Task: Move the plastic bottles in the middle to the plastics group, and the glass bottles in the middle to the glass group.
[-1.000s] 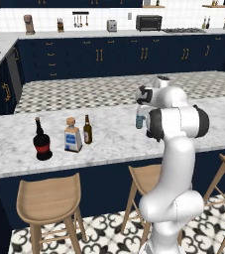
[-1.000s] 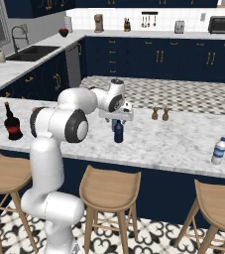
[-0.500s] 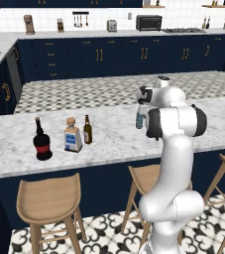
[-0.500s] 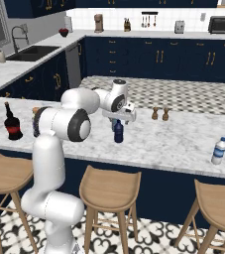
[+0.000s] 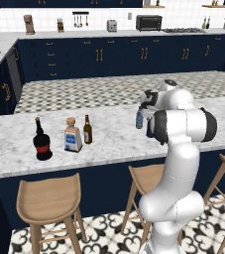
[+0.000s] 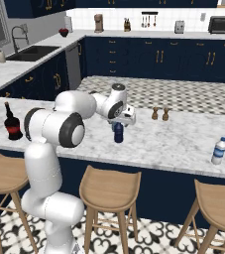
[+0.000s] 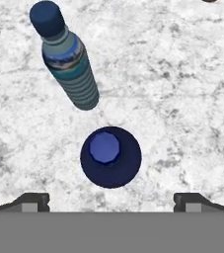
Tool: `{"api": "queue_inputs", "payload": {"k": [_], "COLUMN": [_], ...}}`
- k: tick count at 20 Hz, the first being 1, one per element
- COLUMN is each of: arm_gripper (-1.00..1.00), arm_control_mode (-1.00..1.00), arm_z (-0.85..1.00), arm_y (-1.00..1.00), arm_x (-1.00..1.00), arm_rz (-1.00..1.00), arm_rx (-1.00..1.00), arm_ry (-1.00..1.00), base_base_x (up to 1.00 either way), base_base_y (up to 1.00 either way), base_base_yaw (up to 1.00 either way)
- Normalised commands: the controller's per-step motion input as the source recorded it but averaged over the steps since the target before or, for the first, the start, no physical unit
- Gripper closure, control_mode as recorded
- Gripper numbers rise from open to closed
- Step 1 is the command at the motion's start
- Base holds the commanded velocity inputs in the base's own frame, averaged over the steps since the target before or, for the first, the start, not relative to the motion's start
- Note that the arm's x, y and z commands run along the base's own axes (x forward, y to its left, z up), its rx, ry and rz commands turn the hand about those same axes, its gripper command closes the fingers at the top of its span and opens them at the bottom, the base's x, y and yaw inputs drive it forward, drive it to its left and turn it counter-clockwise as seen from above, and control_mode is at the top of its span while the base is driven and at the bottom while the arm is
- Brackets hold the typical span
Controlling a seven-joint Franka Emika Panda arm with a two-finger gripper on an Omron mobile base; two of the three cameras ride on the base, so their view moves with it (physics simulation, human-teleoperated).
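Seen from straight above in the hand view, the stubby navy plastic bottle (image 7: 110, 157) stands between my open gripper's (image 7: 111, 201) fingertips (image 7: 32, 200), untouched. The slim light blue plastic bottle (image 7: 66, 57) stands upright just beyond it. In the right base view the gripper (image 6: 124, 119) hovers right over the navy bottle (image 6: 118, 132). In the left base view my arm half hides the navy bottle (image 5: 149, 130) beside the light blue one (image 5: 140, 118). The amber glass bottle (image 5: 87, 130) stands by the square clear bottle (image 5: 73, 136) and the black bottle (image 5: 42, 141). A pale blue-and-white bottle (image 6: 218, 150) stands far right.
Two small brown shakers (image 6: 155, 113) stand on the marble counter (image 6: 173, 141) behind and to the right of the gripper. Wooden stools (image 6: 109, 188) line the counter's near side. A dark-cabinet kitchen wall with a toaster oven (image 5: 148, 22) runs along the back.
The hand has sunk slightly over the navy bottle. The jaws stay wide open, and no bottle has moved.
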Motion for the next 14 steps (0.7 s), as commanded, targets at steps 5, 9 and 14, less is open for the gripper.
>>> {"api": "queue_inputs", "payload": {"k": [5,9,14], "arm_gripper": [-1.00,-1.00,-1.00], "arm_control_mode": [-1.00,-1.00,-1.00], "arm_z": [-0.21,-0.04,0.00], "arm_y": [0.00,0.00,0.00], "arm_x": [0.10,0.11,0.11], "arm_rz": [0.00,0.00,0.00], "arm_rx": [0.00,0.00,0.00], "arm_ry": [-0.13,-0.06,0.00], "base_base_x": [0.00,0.00,0.00], "base_base_y": [0.00,0.00,0.00], "base_base_yaw": [0.00,0.00,0.00]}}
